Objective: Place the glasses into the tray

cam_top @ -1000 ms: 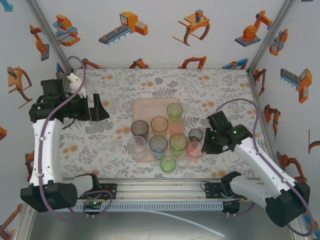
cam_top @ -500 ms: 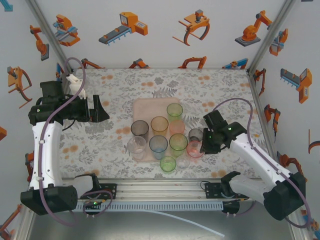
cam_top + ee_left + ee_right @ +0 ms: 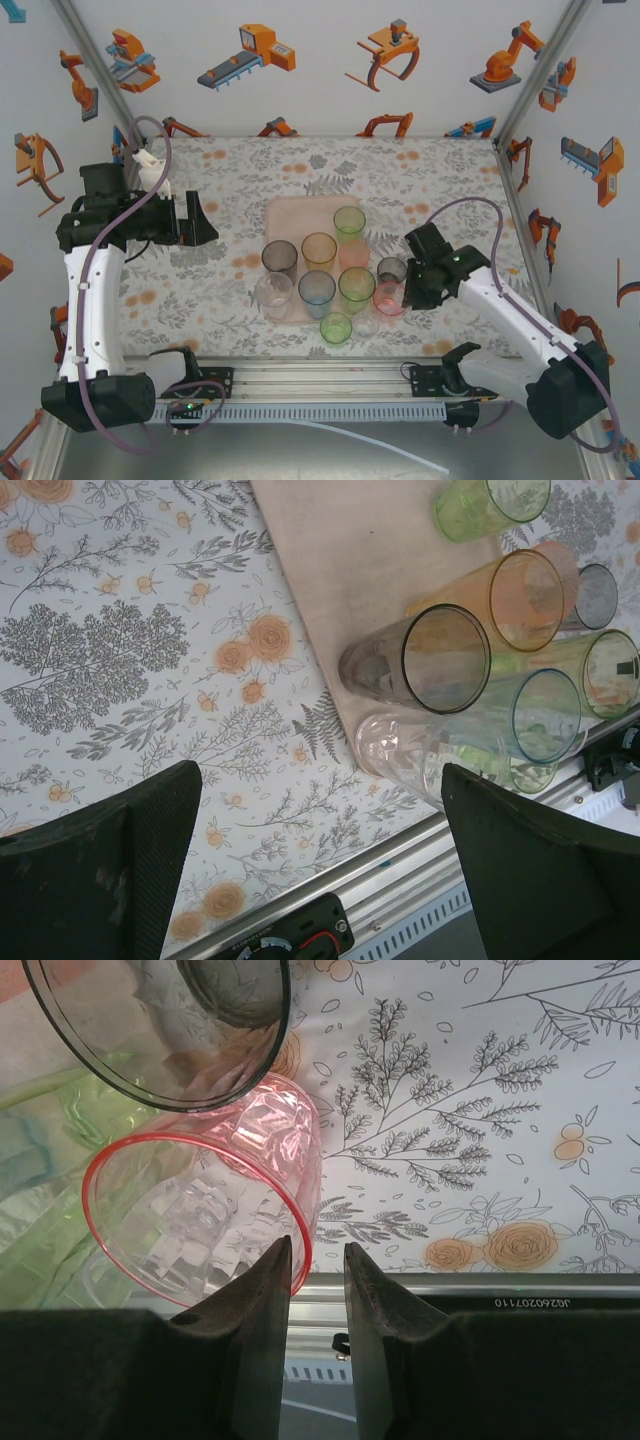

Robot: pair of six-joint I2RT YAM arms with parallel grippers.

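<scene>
The pale pink tray (image 3: 296, 213) lies mid-table and carries several glasses: green (image 3: 349, 222), orange (image 3: 319, 250), smoky (image 3: 280, 257), clear (image 3: 273, 293) and blue (image 3: 317, 288). A pink glass (image 3: 390, 297) and a small smoky glass (image 3: 392, 270) stand upright just right of it on the floral tabletop. My right gripper (image 3: 406, 291) is open by a narrow gap at the pink glass (image 3: 200, 1210). Its fingertips straddle the rim's near edge without clamping it, as the right gripper (image 3: 317, 1250) shows in its wrist view. My left gripper (image 3: 196, 222) hangs wide open and empty left of the tray (image 3: 340, 570).
A small green glass (image 3: 336, 328) and a clear one (image 3: 366, 322) stand at the tray's near edge, close to the aluminium rail (image 3: 320, 378). Enclosure walls and frame posts (image 3: 527, 90) border the table. Open tabletop lies on the left (image 3: 190, 290) and at the back.
My right gripper has come down slightly at the pink glass, its jaw gap unchanged. The glasses have not moved. The left arm has hardly shifted.
</scene>
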